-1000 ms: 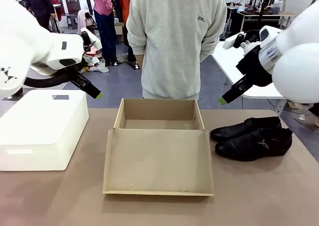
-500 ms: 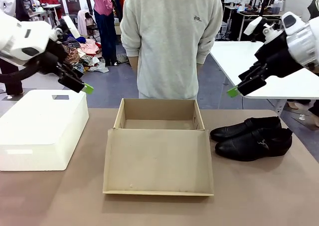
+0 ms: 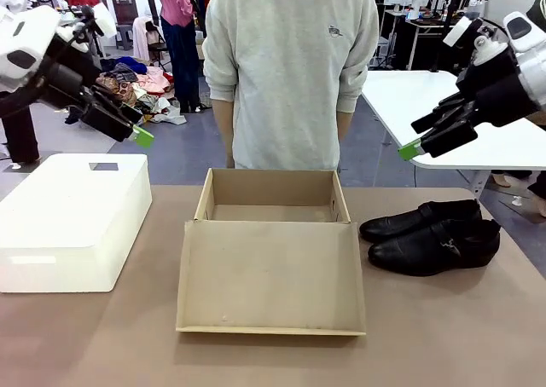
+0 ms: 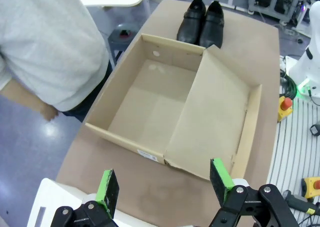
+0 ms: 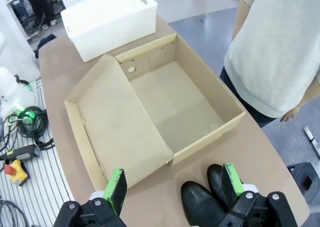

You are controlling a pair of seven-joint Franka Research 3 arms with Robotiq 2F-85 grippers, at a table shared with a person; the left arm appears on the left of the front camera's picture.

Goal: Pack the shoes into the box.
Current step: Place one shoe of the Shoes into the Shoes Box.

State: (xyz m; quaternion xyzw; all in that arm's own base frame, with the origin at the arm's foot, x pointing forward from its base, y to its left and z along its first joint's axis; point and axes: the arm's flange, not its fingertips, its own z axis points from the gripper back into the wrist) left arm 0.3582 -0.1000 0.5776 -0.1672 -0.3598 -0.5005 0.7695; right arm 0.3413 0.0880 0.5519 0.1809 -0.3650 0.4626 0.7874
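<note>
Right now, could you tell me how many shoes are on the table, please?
2. The far shoe and the near shoe lie side by side right of the box; none seems hidden.

Front camera faces the person; wrists overlook (both) the box.

Glossy black shoes, brown box, white container, perhaps pale grey sweatshirt
</note>
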